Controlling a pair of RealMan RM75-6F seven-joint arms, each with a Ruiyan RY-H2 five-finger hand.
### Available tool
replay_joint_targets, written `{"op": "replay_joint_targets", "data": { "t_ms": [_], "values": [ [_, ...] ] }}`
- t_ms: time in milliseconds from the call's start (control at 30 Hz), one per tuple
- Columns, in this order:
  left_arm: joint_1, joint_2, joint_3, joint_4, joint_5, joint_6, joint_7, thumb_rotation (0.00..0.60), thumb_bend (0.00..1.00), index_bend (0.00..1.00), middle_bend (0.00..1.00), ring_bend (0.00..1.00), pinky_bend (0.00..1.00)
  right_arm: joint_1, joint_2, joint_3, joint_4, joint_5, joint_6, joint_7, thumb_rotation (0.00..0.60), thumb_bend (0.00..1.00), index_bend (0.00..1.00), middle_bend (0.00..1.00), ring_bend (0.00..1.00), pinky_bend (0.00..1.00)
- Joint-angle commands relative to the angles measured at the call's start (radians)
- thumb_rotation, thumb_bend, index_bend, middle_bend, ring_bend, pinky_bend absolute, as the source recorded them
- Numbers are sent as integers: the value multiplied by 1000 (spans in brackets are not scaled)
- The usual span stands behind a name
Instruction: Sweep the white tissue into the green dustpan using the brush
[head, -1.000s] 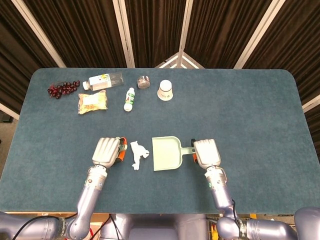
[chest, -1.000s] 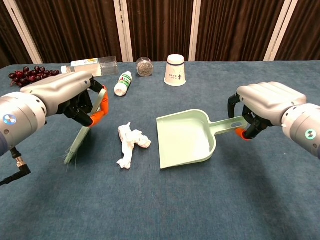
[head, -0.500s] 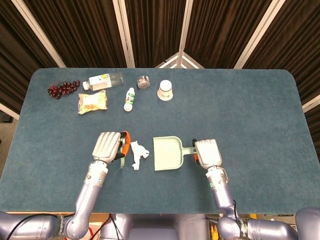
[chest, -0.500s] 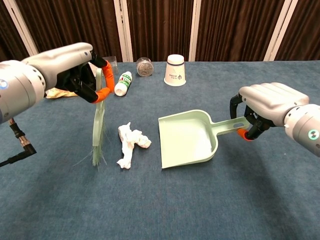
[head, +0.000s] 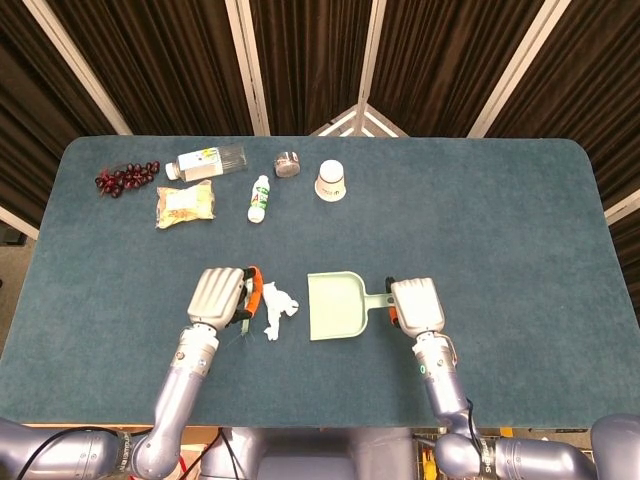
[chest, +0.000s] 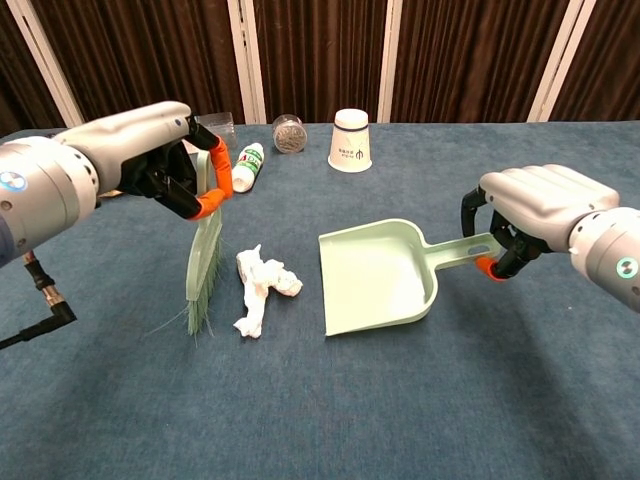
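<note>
paper cup (chest: 351, 140), small bottle (chest: 246, 166), grapes (head: 126, 178) along far edge

I see a matt blue, carpet-like cloth on the table (chest: 420, 420). My hands (chest: 150, 150) (chest: 540, 205) have smooth, satin grey plastic shells with black parts and orange pads. The dustpan (chest: 375, 275) looks like smooth pale green plastic with a soft sheen. The brush (chest: 203, 270) has fine green bristles, loose and frayed at the tips. The tissue (chest: 260, 288) is crumpled white paper. At 12 o'clock, the cup (chest: 350, 140) looks like matt paper, and the bottle (chest: 246, 166) like glossy plastic.
</note>
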Motion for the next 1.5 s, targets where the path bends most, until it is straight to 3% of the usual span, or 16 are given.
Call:
{"op": "replay_joint_targets", "data": {
  "t_ms": [33,700,1067,1500],
  "values": [
    [-4,-17,7,20,16,-2,-19,600,805,884,1000,1000,1000,0,-2,-1,4,0,-1,2,600,391,520,877,871,908],
    [-37,-230,0,253,177,-19,-232,600,796,877,1000,1000,1000,6,-24,2,47,19,-23,11,600,390,520,877,871,909],
    [-63,-306,-6,384,329,-20,-363,600,772,872,1000,1000,1000,-2,-27,-5,74,7,-29,40,600,391,520,877,871,908],
    [-111,-408,-71,488,391,-18,-422,600,756,868,1000,1000,1000,-1,-27,-1,78,9,-32,38,600,391,520,877,871,909]
  ]
}}
